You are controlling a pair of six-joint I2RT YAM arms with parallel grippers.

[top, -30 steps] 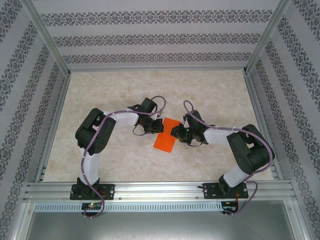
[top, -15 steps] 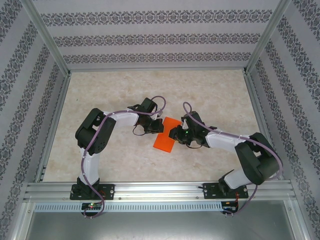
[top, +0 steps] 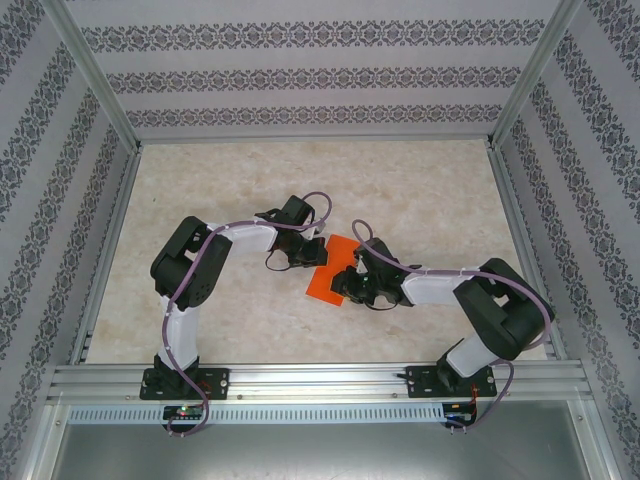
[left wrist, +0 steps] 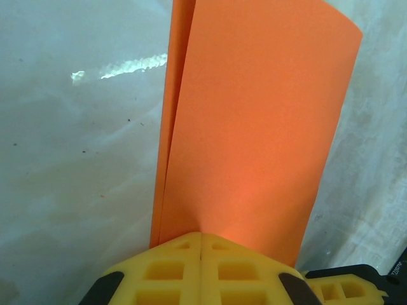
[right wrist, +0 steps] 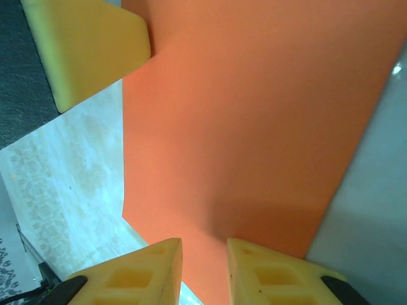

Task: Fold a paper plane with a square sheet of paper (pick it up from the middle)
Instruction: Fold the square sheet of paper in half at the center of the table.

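My right gripper (right wrist: pixel 203 257), jaws ajar, now sits closer to me. One square sheet of paper (left wrist: pixel 254 127), clamped in my left gripper (left wrist: pixel 201 240).

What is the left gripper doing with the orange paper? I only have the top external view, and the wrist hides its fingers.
Observer: The left gripper is shut on one long side of the orange paper.
Operator: Is the sheet a single layer there?
Observer: No, it is doubled over. The left wrist view shows two layers, gaping slightly along one long edge.
Operator: And the right gripper?
Observer: The right gripper is at the end of the paper away from the left gripper. Its jaws stand a little apart, and orange shows through the gap.
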